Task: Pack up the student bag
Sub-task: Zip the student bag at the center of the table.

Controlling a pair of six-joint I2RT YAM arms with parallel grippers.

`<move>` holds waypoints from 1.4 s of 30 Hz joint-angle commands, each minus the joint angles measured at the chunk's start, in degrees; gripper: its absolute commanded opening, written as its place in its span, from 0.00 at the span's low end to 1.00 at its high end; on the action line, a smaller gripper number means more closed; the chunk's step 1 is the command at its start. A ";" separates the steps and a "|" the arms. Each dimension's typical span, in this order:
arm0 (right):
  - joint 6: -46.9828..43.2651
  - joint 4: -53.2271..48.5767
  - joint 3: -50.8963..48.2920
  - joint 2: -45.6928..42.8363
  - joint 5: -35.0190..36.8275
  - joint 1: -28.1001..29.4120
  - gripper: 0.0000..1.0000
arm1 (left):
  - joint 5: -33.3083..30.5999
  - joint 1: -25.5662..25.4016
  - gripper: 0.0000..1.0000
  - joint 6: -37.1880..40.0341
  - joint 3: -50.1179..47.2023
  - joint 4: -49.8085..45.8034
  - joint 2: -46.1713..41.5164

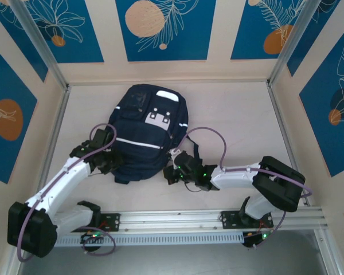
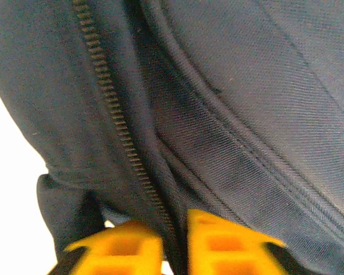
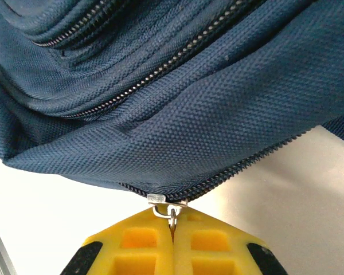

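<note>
On the table (image 1: 235,114), the navy, white-striped student bag (image 1: 146,137) lies flat, right gripper (image 3: 173,224) clamped on its zipper pull (image 3: 171,213), left gripper (image 2: 175,229) slightly parted, hold unclear.

Apparent zipper pull (image 3: 172,217) mostly hidden between right fingers (image 3: 135,246), left fingers (image 2: 117,252) blurred, cropped

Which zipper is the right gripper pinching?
The lowest zipper, along the student bag's edge; its silver pull sits between the right gripper's closed fingers. The others run higher up.
</note>
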 commanded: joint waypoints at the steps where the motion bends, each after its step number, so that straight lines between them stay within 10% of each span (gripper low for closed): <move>1: 1.71 -5.14 2.37 1.31 -1.42 1.75 0.00 | -1.18 1.45 0.32 6.10 4.77 0.23 3.37; 11: 13.81 -6.22 10.50 11.61 -0.40 4.71 0.00 | 5.41 1.43 0.72 1.56 2.10 -3.82 -3.13; 28: 17.35 -5.43 16.24 16.76 -1.63 6.49 0.00 | 5.19 0.74 0.86 -5.97 -5.60 1.33 -4.99; 37: 17.30 -4.00 15.78 17.14 -1.35 6.96 0.00 | 2.59 0.81 0.72 -7.48 -7.06 5.91 1.10; 42: 12.67 -7.06 16.15 17.06 0.30 6.54 0.00 | -0.71 0.85 0.21 -6.99 -6.61 5.87 2.07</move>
